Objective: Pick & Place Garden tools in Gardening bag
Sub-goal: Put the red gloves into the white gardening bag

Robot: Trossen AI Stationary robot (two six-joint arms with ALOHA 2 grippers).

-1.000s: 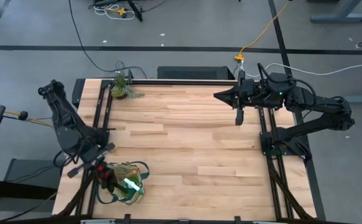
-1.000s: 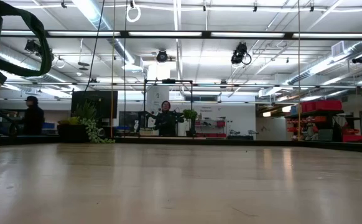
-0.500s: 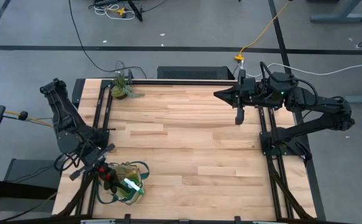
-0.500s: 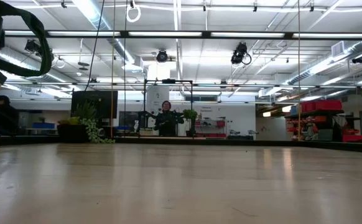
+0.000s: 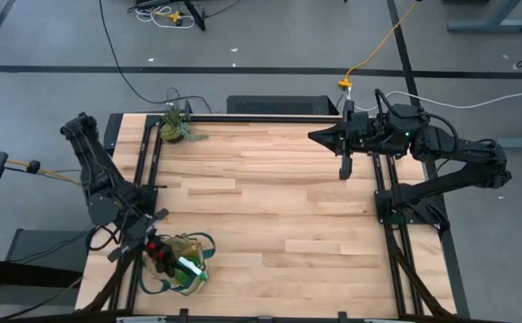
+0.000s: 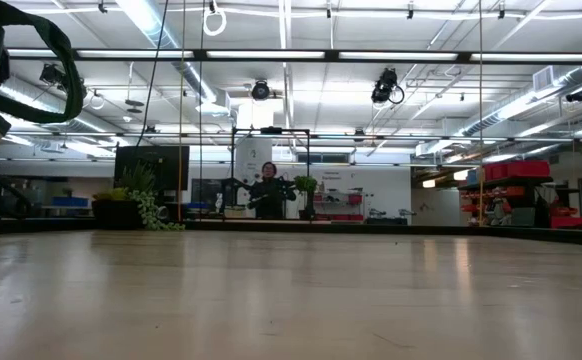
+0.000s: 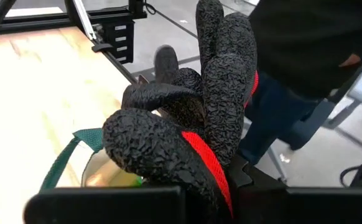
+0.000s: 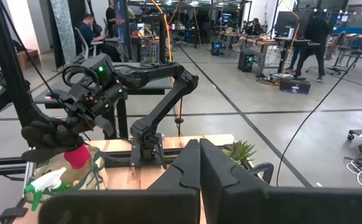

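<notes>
The left gripper (image 5: 153, 248) hangs right over the bag (image 5: 192, 242) at the near left corner of the table (image 5: 270, 206), and its fingers are clamped on the glove bundle (image 5: 160, 257); the black, pebbled gloves with their red strip sit at the bag's left rim, over the opening; from the left wrist view the gloves (image 7: 196, 118) fill the picture, fingers sticking up, with the bag's dark green trim (image 7: 84, 138) and a glimpse of its inside just below them.

Inside the bag, the translucent green sprayer (image 5: 189, 269) with its white part lies across the near side; in the right wrist view the sprayer's white part (image 8: 44, 182) pokes out over the rim beside the beige cloth (image 8: 63, 165), with the gloves (image 8: 50, 137) held above; whether the wooden-handled tools are in there too I cannot tell.

Over on the far right, the right gripper (image 5: 344, 170) waits above the table's edge, its fingers pressed together with nothing between them; the wrist view shows them meeting (image 8: 199, 163).

The small potted plant (image 5: 173, 126) stands at the far left corner; in the low view a loop handle (image 6: 41, 60) of the bag shows at the left edge.
</notes>
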